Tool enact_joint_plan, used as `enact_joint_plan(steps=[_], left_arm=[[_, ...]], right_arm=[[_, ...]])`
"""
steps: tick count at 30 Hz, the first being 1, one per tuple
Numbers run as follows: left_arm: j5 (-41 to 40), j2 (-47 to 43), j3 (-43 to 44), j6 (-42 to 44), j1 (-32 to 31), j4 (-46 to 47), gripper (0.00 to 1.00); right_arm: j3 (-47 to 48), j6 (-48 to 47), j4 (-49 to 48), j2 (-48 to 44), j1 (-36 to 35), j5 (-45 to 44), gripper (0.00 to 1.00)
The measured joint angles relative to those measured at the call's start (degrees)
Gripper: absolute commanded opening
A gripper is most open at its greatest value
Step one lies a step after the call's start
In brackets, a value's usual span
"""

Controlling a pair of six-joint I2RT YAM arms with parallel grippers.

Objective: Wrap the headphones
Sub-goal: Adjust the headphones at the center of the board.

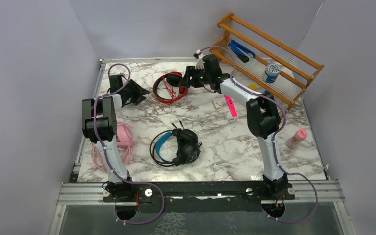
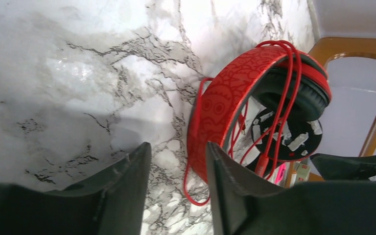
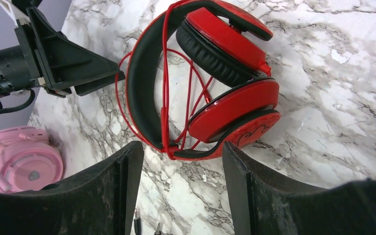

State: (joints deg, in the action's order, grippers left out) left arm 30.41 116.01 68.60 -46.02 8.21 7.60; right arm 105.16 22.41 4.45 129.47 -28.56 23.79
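Note:
The red headphones (image 1: 169, 87) with a black inner band lie at the back middle of the table, and their red cable (image 3: 165, 73) loops across the band and cups. My left gripper (image 1: 138, 93) stands just left of them, open, with only a loop of red cable (image 2: 196, 193) on the marble between its fingers. My right gripper (image 1: 189, 80) stands just right of them, open and empty, its tips at the headband's edge (image 3: 182, 145). The black headphones with a blue band (image 1: 176, 147) lie at the centre front. The pink headphones (image 1: 120, 142) lie at the front left beside the left arm.
A wooden rack (image 1: 269, 54) stands at the back right with a blue-lidded jar (image 1: 272, 72) on it. A pink marker (image 1: 231, 106) and a small white piece (image 1: 218, 103) lie right of centre. A pink bottle (image 1: 297, 138) lies near the right edge. Grey walls close in three sides.

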Motion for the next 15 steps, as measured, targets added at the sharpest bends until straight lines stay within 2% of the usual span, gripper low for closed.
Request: enact_joint_plan(steps=[5, 15], left_arm=[[0.07, 1.84, 0.55, 0.07, 0.04, -0.17, 0.4], [0.5, 3.87, 2.62, 0.09, 0.09, 0.02, 0.25]], right_arm=[[1.18, 0.0, 0.46, 1.05, 0.0, -0.46, 0.63], [2.49, -0.02, 1.33, 2.71, -0.39, -0.7, 0.64]])
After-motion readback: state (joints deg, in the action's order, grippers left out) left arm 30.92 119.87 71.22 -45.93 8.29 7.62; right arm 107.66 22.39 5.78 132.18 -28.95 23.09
